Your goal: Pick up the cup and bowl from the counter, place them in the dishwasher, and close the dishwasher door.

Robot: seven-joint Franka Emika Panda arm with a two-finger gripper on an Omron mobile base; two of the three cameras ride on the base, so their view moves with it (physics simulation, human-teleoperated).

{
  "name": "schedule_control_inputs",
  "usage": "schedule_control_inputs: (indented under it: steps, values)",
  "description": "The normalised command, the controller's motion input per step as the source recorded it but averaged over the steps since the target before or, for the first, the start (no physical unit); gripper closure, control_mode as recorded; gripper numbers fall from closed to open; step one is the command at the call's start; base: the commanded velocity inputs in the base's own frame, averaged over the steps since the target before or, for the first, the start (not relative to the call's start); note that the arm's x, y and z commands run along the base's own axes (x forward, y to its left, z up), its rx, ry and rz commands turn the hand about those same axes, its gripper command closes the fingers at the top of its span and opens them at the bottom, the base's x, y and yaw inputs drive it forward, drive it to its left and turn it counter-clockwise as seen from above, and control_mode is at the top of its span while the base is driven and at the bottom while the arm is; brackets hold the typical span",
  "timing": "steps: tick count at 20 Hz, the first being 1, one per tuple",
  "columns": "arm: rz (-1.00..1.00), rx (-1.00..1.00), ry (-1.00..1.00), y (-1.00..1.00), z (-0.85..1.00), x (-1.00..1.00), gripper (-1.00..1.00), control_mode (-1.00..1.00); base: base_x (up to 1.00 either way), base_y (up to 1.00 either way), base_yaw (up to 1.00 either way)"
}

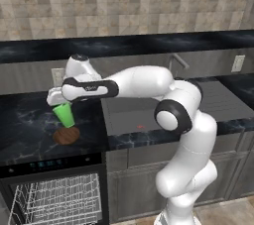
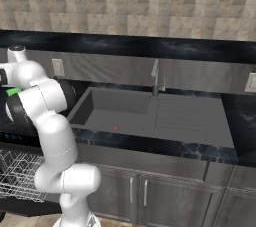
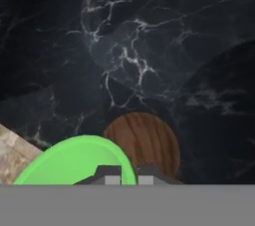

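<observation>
The counter [image 1: 30, 120] is black w/ white veins. Under its front edge sits the dishwasher [image 1: 54, 167], and the white rack [image 1: 57, 201] shows inside. The dishwasher door itself I can't see. The sink [image 1: 134, 115] is to the right, cut into the counter. The bowl [image 1: 66, 135], brown and flat, lies near the counter's front edge, above the dishwasher. The cup [image 1: 64, 114] is green, lifted just above the bowl, a bit tilted. The gripper [image 3: 128, 176] is closed tight on the cup's rim.
</observation>
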Motion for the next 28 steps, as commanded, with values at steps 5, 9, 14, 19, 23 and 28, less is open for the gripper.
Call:
schedule_control_inputs:
  steps: [5, 9, 14, 19, 23, 28]
  values:
    - [0.18, -0.2, -0.05, 0.0, 0.0, -0.2, 1.0, -1.0, 0.0, 0.0, 0.0]
    - [0.21, -0.23, -0.13, 0.0, 0.0, -0.21, 1.0, -1.0, 0.0, 0.0, 0.0]
    - [0.21, -0.25, -0.18, 0.0, 0.0, -0.29, 1.0, -1.0, 0.0, 0.0, 0.0]
    - [0.19, -0.14, -0.2, 0.0, -0.11, -0.46, 1.0, -1.0, 0.0, 0.0, 0.0]
    - [0.14, -0.02, -0.16, 0.0, -0.31, -0.51, 1.0, -1.0, 0.0, 0.0, 0.0]
    - [0.13, -0.01, -0.12, 0.0, -0.45, -0.52, 1.0, -1.0, 0.0, 0.0, 0.0]
